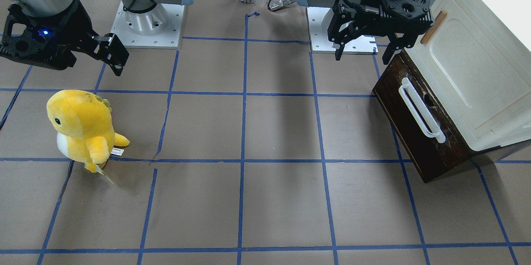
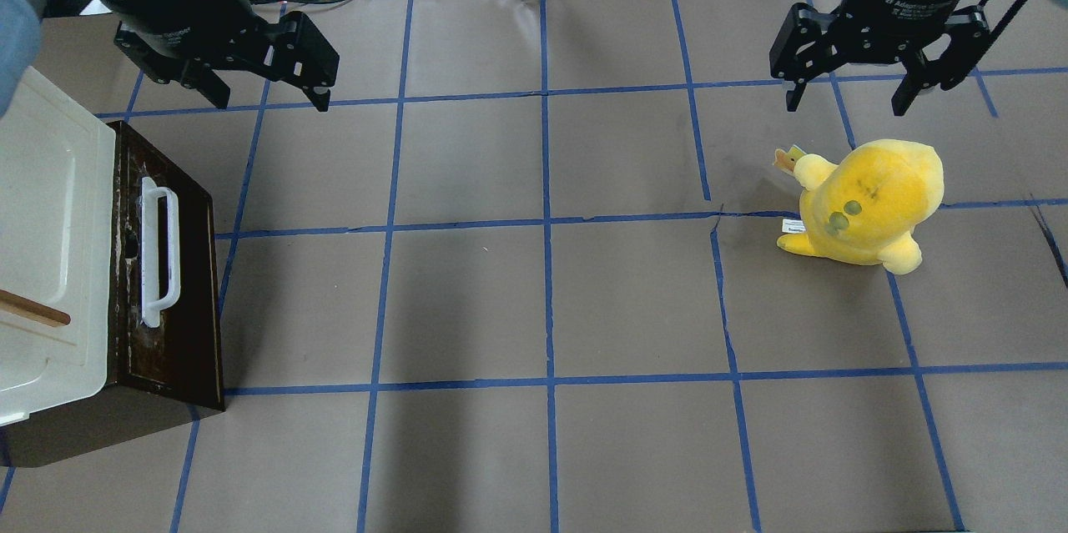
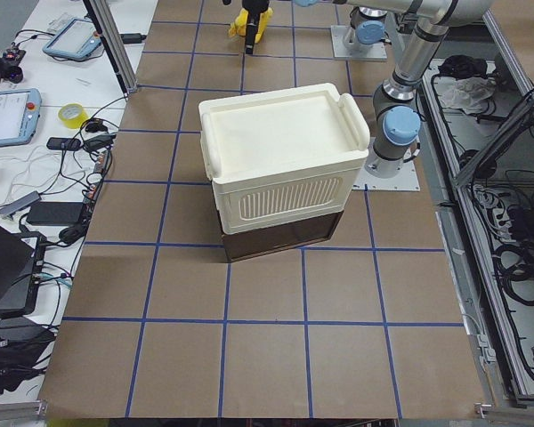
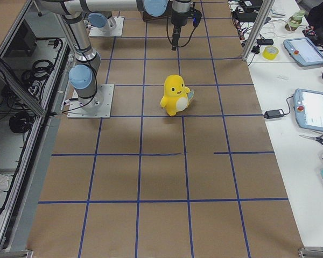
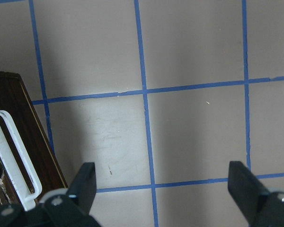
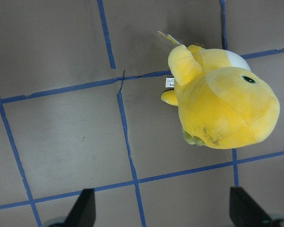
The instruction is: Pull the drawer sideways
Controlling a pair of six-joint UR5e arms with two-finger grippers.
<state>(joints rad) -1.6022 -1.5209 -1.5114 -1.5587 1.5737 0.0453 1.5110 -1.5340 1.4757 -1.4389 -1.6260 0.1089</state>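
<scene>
The drawer (image 2: 200, 308), with its dark brown front and white bar handle (image 2: 158, 253), sits under the cream-white cabinet (image 2: 50, 216) at the left end of the worktop (image 2: 542, 308). The left hand (image 2: 269, 99) hovers near one end of the drawer, fingers apart, touching nothing. The right hand (image 2: 844, 103), fingers also apart, hangs well apart from the drawer, near a yellow plush toy (image 2: 868, 203).

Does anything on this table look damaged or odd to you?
Yes. The brown paper cover has a tear beside the yellow plush toy. The drawer has a scuffed dark front, with a hole behind its white handle.
</scene>
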